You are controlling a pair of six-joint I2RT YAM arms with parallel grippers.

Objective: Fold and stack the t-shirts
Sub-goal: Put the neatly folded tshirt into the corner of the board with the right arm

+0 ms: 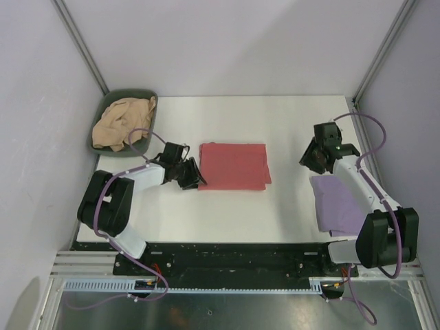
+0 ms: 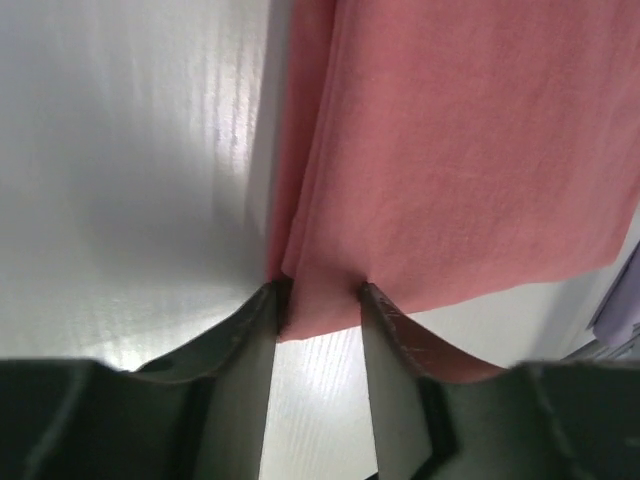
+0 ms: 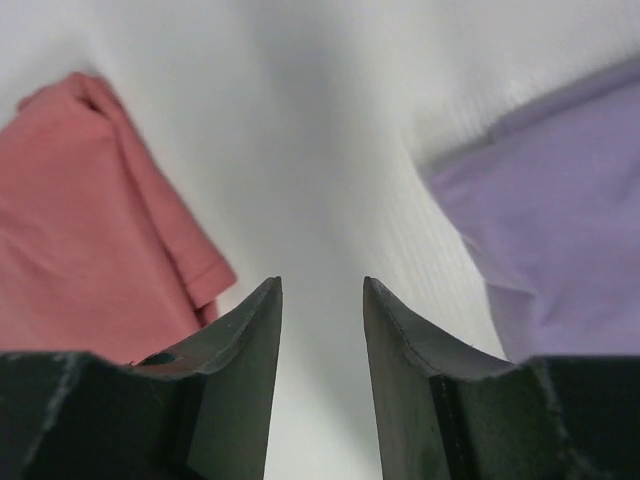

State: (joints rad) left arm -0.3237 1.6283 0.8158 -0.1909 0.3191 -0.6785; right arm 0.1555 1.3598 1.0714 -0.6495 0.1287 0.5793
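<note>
Jaws first, from the top camera: the left gripper (image 1: pixel 187 175) is parked right against the left edge of the salmon-red t-shirt (image 1: pixel 234 165), but from up there I honestly can't tell how far its jaws are parted. The red tee is folded into a neat rectangle in the middle of the white table (image 1: pixel 240 117). The right gripper (image 1: pixel 311 159) sits to the right of that tee, well apart from it. Just past it is the lavender t-shirt (image 1: pixel 337 203), lying flat with the right arm partly over it. Off to the far left of the red tee, the tan t-shirt (image 1: pixel 124 122) is bunched up in the green bin (image 1: pixel 130 94). The left wrist cam is much clearer. The left gripper (image 2: pixel 320 295) has its jaws moderately apart, straddling the near corner of the salmon-red t-shirt (image 2: pixel 450 150), and the cloth lies flat on the table (image 2: pixel 130 150) rather than pinched. There's a pale sliver at the right edge that might be the lavender t-shirt (image 2: pixel 620 310), but it's too blurry to call. On the right wrist cam, the right gripper (image 3: pixel 322 285) has its jaws parted about the same, with only bare table (image 3: pixel 330 130) between them. The salmon-red t-shirt (image 3: pixel 80 220) is on its left and the lavender t-shirt (image 3: pixel 560 220) on its right, neither touched.
</note>
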